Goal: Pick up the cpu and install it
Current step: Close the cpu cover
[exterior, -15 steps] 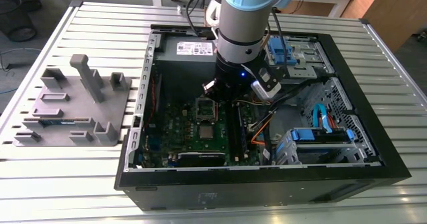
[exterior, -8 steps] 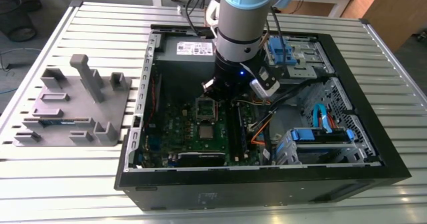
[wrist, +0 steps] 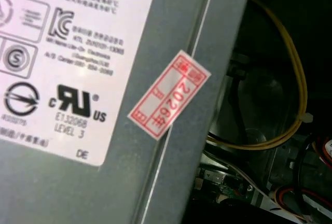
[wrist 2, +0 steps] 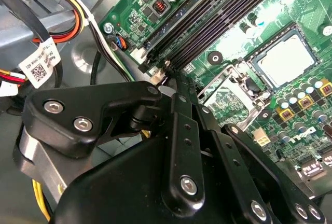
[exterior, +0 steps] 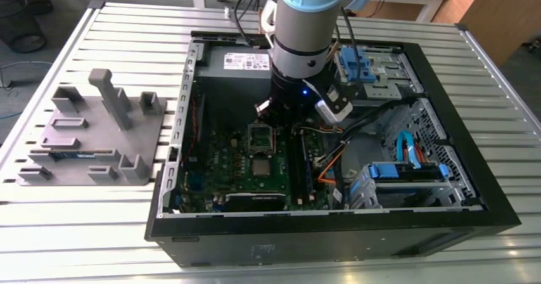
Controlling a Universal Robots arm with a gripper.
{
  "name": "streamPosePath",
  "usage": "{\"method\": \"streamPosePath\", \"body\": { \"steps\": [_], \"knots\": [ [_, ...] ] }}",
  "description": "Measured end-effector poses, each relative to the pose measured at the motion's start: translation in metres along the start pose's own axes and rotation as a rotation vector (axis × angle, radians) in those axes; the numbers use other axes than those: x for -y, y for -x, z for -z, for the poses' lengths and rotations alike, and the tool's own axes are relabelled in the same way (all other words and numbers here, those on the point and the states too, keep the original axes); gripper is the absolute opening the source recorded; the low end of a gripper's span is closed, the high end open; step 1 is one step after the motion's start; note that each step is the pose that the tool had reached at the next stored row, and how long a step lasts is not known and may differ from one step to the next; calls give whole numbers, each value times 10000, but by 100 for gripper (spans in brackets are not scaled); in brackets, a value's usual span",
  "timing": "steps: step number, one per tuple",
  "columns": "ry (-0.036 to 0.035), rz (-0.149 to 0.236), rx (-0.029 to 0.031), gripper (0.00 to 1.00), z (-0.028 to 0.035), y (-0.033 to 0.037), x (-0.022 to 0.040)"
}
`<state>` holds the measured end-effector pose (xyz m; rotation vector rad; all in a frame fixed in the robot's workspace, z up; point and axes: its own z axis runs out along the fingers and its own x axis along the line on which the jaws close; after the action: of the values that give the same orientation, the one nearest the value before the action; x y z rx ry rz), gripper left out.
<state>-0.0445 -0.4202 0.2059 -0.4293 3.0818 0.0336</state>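
Note:
The cpu (exterior: 261, 167), a small silvery square, lies flat in its socket on the green motherboard (exterior: 224, 170) inside the open computer case. In the second wrist view the cpu (wrist 2: 284, 58) sits in the socket frame, and the hinged metal load plate (wrist 2: 226, 93) beside it stands raised. My gripper (exterior: 272, 120) hangs low over the board just beyond that load plate (exterior: 260, 138), away from the cpu. In the second wrist view the gripper (wrist 2: 170, 73) is shut with its black links drawn together, and it holds nothing that I can see.
A grey parts fixture (exterior: 93, 132) holding a green memory stick (exterior: 72, 152) lies on the slatted table at the exterior view's left. The power supply (exterior: 245, 62) with its labels (wrist: 62, 63), loose cables (wrist 2: 78, 22), memory slots (wrist 2: 207, 22) and a blue drive cage (exterior: 406, 170) crowd the case.

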Motion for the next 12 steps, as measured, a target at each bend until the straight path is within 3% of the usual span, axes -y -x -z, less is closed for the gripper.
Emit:
{"method": "streamPosePath", "body": {
  "steps": [7, 12],
  "knots": [
    [1, 0, 1, 11, -12, 17, -60],
    [0, 0, -1, 11, -27, 15, -69]
  ]
}}
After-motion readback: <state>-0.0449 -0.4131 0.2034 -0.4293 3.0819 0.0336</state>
